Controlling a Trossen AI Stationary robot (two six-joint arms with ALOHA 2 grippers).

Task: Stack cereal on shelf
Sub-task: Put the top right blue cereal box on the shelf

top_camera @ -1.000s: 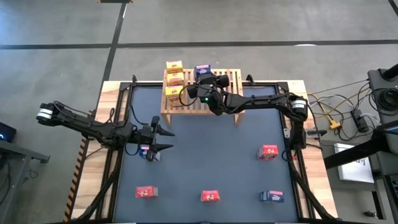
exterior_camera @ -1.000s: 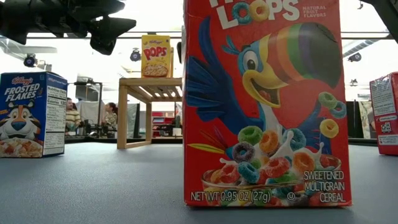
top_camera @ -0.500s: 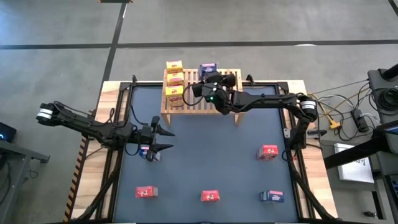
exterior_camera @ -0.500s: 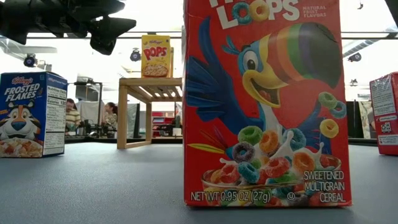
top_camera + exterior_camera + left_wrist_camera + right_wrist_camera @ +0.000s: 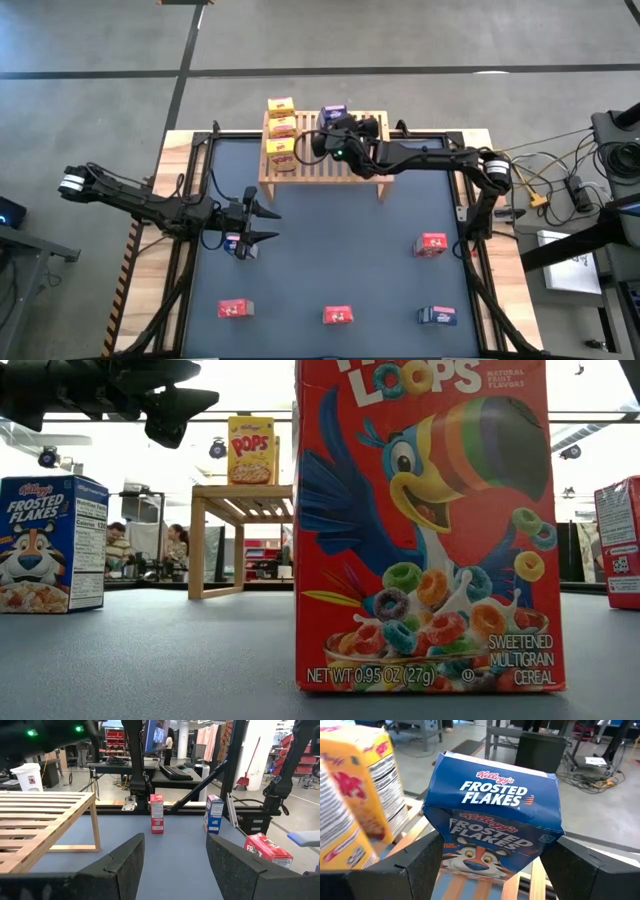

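From above, the light wooden slatted rack (image 5: 322, 150) stands at the upper centre of the frame, three yellow cardboard cereal boxes (image 5: 281, 129) in a row along its left side. The right gripper (image 5: 327, 128) reaches over the rack, fingers clamped on a blue Frosted Flakes box (image 5: 333, 111) at its far edge. The left gripper (image 5: 262, 224) hovers at mid-left, fingers spread, beside a small box (image 5: 237, 243).

At table height, a red Froot Loops box (image 5: 425, 525) fills the centre.

The right wrist camera shows both dark fingers (image 5: 407, 870) pressing the blue box's sides.
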